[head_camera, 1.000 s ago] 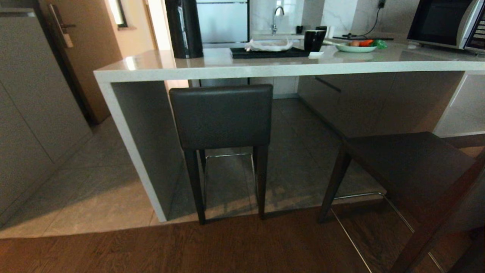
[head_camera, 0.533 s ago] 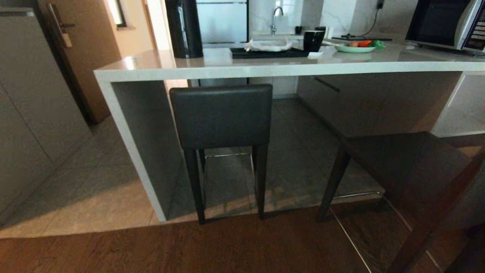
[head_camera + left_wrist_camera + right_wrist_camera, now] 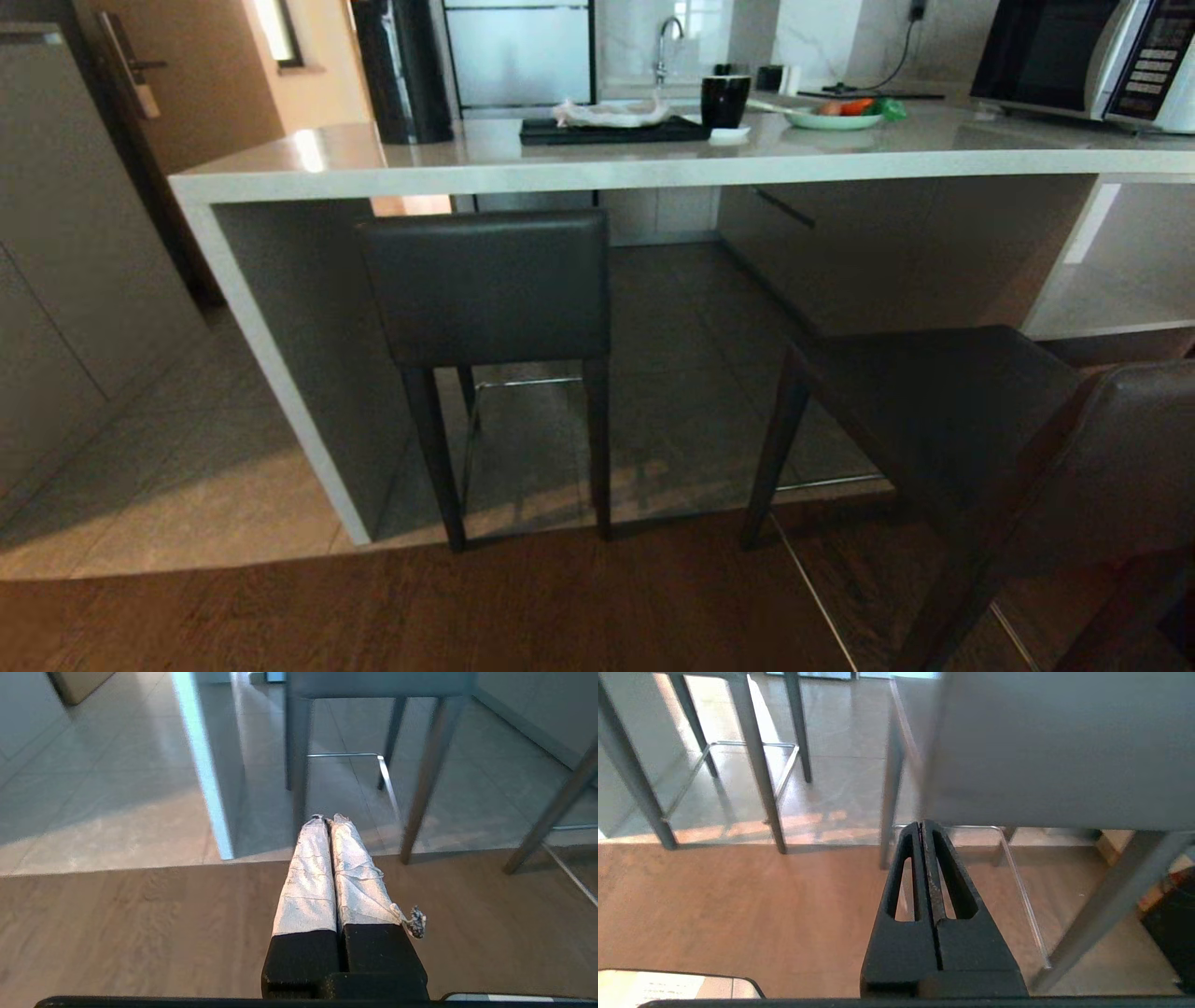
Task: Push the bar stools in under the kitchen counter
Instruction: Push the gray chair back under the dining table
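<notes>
- Grey left stool (image 3: 485, 285) sits tucked under desk (image 3: 597, 170); right stool (image 3: 943, 411) stands out on wood floor (image 3: 373, 616).
- Left tool (image 3: 329, 820) & right tool (image 3: 921, 825): both pinched closed, empty, low.
- Step: lining up w/ right stool; next needs a push on its backrest.

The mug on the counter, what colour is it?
Black mug, clearest in the head view.

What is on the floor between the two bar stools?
Nothing: in the head view, only bare grey tile floor shows between the stool tucked under the counter and the stool still pulled out. The right wrist view shows the same gap.
</notes>
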Robot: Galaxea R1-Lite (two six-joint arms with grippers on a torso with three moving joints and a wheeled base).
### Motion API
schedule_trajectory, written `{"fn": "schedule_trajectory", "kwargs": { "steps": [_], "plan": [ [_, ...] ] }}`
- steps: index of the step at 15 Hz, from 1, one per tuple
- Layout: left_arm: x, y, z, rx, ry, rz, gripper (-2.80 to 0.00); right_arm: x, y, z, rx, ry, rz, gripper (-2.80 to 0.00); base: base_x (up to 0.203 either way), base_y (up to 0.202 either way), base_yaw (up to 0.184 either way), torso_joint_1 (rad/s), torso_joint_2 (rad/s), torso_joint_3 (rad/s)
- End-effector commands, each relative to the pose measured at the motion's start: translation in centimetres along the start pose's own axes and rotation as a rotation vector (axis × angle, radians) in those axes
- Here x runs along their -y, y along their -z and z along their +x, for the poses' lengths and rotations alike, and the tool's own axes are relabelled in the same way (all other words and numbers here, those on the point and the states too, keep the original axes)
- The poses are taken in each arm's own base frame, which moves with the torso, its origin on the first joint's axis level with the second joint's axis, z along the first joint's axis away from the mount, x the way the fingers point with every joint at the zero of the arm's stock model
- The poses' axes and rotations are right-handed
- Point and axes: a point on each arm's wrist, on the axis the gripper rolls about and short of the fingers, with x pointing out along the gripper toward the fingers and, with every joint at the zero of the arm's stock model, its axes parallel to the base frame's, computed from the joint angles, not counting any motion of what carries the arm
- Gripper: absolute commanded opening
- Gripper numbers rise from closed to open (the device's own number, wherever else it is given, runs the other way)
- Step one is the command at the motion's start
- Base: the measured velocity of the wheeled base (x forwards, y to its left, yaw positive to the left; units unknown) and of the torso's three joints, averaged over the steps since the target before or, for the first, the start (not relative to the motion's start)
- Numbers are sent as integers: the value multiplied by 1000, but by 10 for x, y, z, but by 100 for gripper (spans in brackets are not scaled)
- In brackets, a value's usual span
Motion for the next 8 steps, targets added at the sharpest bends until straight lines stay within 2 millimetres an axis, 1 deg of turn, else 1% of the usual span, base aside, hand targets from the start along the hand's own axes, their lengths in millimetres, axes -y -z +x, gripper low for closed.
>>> {"fn": "schedule_trajectory", "kwargs": {
  "steps": [1, 8],
  "plan": [
    [0, 0, 0, -2, 0, 1, -280, 0, 0, 0, -2, 0, 0, -280, 0, -197, 4, -2, -2, 7],
    [0, 0, 0, -2, -1, 1, -280, 0, 0, 0, -2, -1, 0, -280, 0, -198, 1, 3, 2, 1]
  ]
}}
